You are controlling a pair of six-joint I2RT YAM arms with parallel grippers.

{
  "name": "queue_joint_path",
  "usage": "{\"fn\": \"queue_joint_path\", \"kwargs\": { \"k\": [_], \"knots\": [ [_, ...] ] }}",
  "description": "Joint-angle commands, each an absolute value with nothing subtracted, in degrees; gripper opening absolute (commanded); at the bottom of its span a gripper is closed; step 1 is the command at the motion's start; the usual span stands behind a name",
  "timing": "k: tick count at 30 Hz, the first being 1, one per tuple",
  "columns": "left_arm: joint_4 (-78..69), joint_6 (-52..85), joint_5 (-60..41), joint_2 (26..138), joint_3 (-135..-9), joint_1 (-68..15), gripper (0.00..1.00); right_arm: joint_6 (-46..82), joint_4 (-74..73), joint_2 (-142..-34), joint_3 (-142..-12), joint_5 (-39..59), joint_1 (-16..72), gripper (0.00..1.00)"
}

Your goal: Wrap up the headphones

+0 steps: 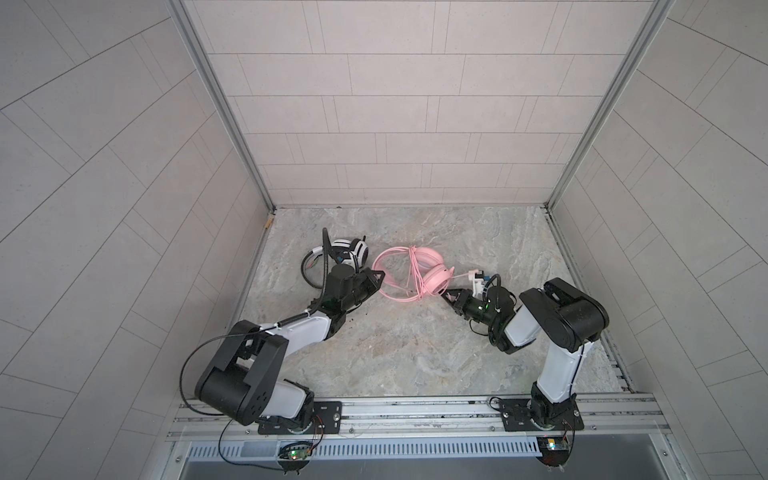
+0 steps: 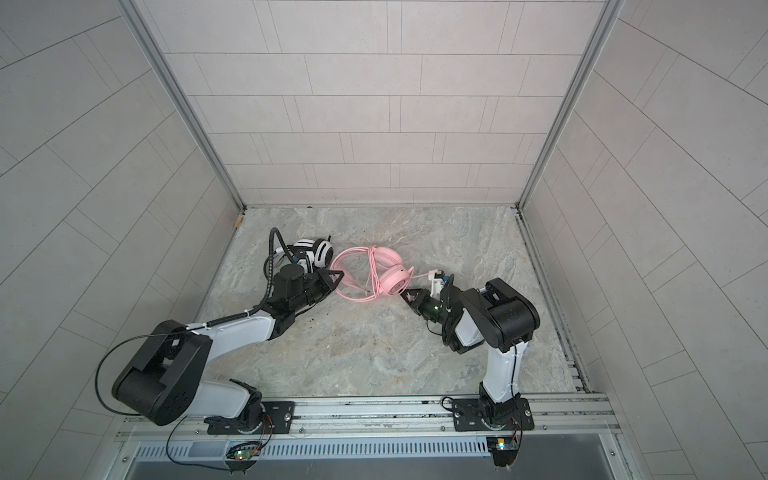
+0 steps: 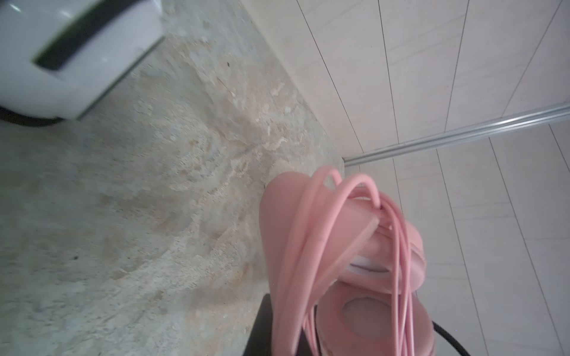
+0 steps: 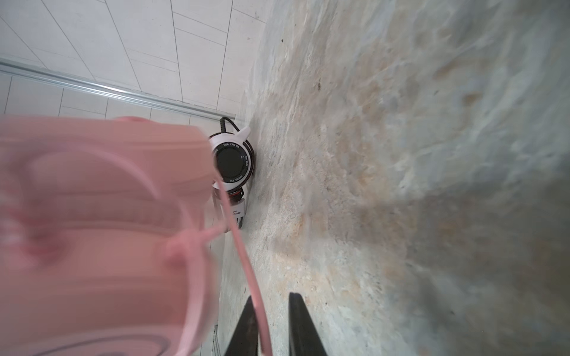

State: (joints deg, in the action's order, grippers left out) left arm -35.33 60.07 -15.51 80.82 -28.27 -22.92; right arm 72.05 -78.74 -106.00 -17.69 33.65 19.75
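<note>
A mottled grey marble-look surface (image 1: 407,353) sits between pale tiled walls (image 1: 395,104); on it lie white-and-black striped headphones (image 1: 353,249) beside pink corded headphones (image 1: 428,262). The left end effector (image 1: 376,276) is clenched at the pink headband; the right end effector (image 4: 271,326) is open at the pink cable (image 4: 243,255).

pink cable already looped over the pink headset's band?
Yes: in a top view several turns of the pink cable cross over the band of the pink headset.
</note>
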Motion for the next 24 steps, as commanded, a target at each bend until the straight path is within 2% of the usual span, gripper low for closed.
{"fn": "queue_joint_path", "kwargs": {
  "k": [1,7,12,17,24],
  "knots": [
    [-42.6,62.9,-2.5,77.2,-26.8,-22.1,0.00,72.6,-81.7,-104.0,-15.0,30.6,19.6,0.13],
    [-35.2,57.4,-3.4,79.4,-31.8,-24.6,0.00,71.9,-81.7,-107.9,-15.4,29.3,19.8,0.11],
    [-33.7,53.1,1.5,83.2,-32.6,-28.6,0.00,70.9,-81.7,-108.2,-14.6,28.7,20.5,0.10],
    [-30.8,48.3,5.3,86.7,-34.3,-33.3,0.04,67.6,-75.7,-106.6,-15.4,29.4,21.0,0.11],
    [-22.2,42.7,5.4,91.9,-39.5,-41.2,0.16,62.6,-63.4,-103.4,-19.5,29.5,21.6,0.14]
  ]
}}
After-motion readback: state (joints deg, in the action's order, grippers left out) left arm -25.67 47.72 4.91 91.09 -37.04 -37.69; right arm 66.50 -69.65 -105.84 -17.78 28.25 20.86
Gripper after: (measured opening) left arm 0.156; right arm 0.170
